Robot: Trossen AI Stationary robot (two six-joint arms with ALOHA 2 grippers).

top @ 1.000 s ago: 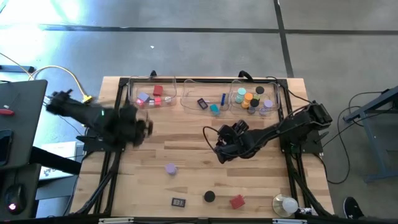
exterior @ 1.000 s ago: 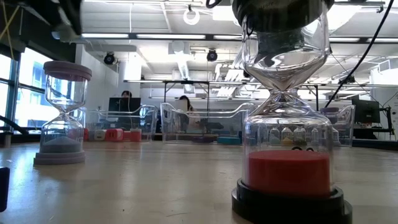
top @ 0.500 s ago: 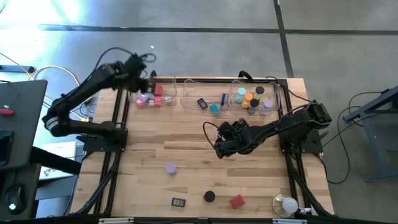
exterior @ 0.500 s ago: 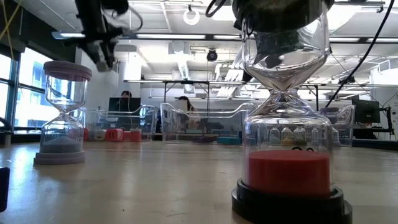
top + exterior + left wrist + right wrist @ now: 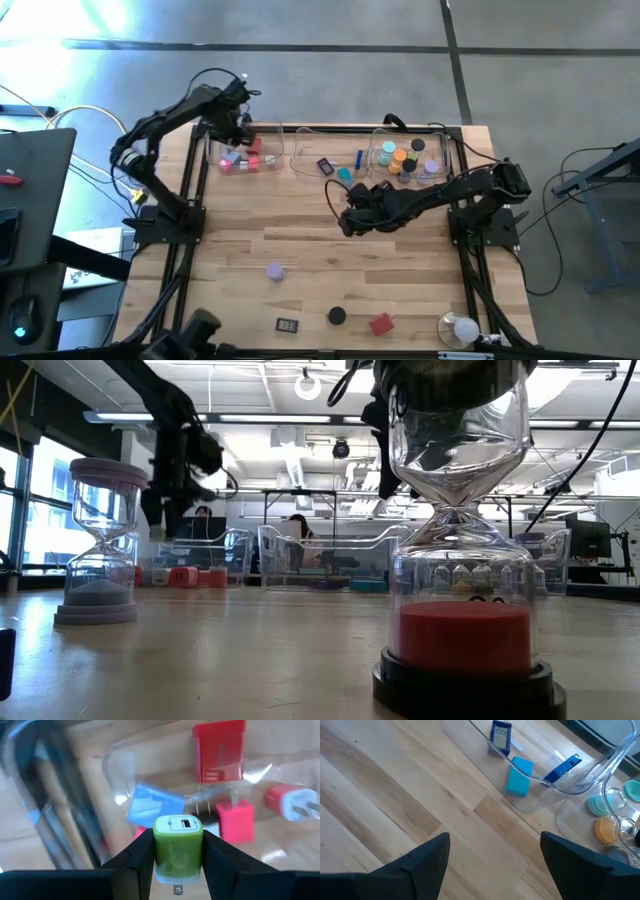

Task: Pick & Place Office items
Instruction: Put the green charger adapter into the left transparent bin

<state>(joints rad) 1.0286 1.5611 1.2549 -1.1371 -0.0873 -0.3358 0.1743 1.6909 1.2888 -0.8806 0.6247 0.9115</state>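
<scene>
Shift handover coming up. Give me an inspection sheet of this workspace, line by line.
Surface: wooden table, mostly bare in the middle.
Job's things: green charger held over the left tray; red, pink and blue chargers already inside. Lavender hourglass, black hourglass, red block and small dark timer on the near table.
Clutter: white bulb-like object at the near right corner.
Grippers: left tool shut on the green charger; right tool open, empty, over the table near the middle tray.
Cables: yellow cable left of the table.
Surroundings: people seated far behind.
</scene>
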